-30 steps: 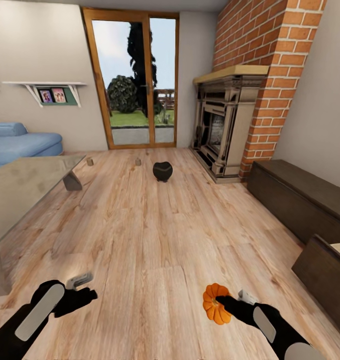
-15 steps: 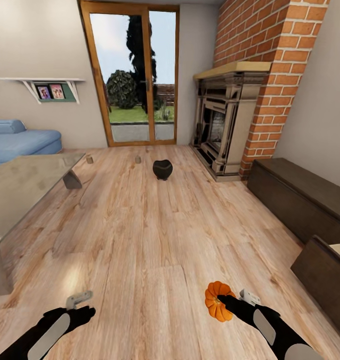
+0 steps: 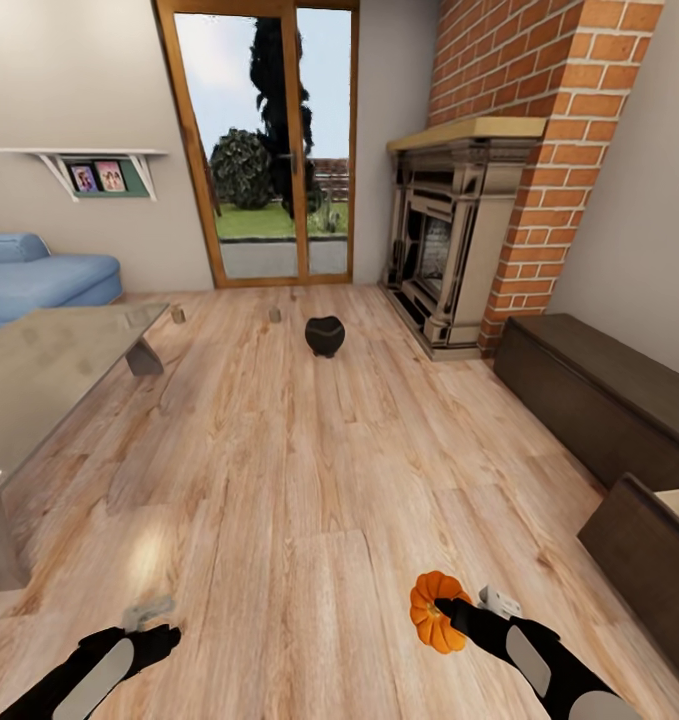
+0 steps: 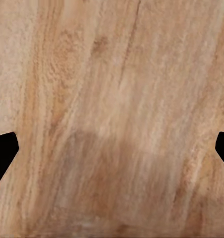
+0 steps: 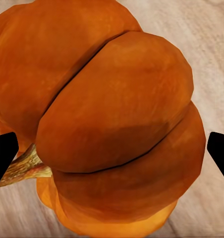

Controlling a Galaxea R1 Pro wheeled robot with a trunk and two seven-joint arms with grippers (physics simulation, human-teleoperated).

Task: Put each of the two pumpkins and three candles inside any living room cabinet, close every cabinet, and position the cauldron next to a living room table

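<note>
Orange pumpkin (image 3: 435,610) clamped at the tip of the right gripper (image 3: 449,612), low over the wood floor (image 3: 309,470); in the right wrist view, pumpkin (image 5: 112,119) between both black fingertips (image 5: 3,156); left gripper (image 3: 151,625) spread wide, holding nothing, near the floor; black cauldron (image 3: 324,336) far ahead on the floor, two small candles (image 3: 275,315) beyond it; dark cabinet (image 3: 599,400) along the right wall.

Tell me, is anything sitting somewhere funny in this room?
Yes. The black cauldron sits alone on the wood floor before the glass doors, and two small candles stand on the floor behind it. The dark cabinet nearby has one front hanging open. The right gripper holds a pumpkin.
</note>
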